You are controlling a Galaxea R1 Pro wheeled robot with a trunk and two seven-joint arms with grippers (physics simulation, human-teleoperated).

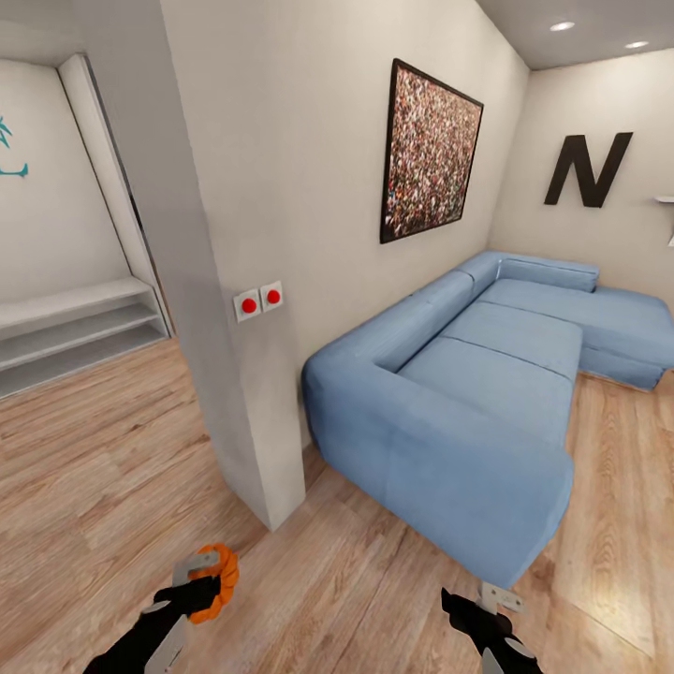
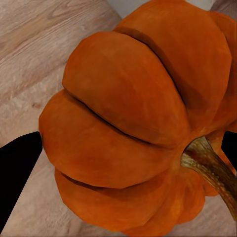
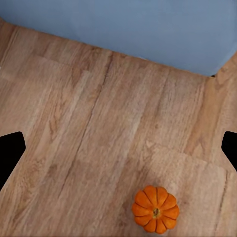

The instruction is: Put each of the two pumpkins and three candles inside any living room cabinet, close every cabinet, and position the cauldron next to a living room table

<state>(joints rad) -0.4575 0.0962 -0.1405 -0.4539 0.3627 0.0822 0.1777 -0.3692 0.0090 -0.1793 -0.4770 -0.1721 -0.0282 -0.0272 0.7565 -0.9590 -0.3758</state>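
An orange ribbed pumpkin [image 1: 225, 578] with a dark stem hangs just above the wood floor at the lower left of the head view, and my left gripper [image 1: 206, 578] is shut on it. Up close, the pumpkin [image 2: 133, 123] sits between the two black fingers [image 2: 17, 170]. My right gripper [image 1: 493, 599] is at the lower right, open, with nothing between its fingers [image 3: 10, 153]. A second small pumpkin [image 3: 155, 209] rests on the floor below it, near the sofa's base. The candles, cabinet, cauldron and table are out of view.
A large blue sectional sofa [image 1: 487, 374] takes up the right side ahead, and its edge [image 3: 148, 29] lies close to my right gripper. A wall corner [image 1: 253, 393] with two red switches [image 1: 259, 300] juts out ahead. White low shelves [image 1: 75, 328] stand at the far left.
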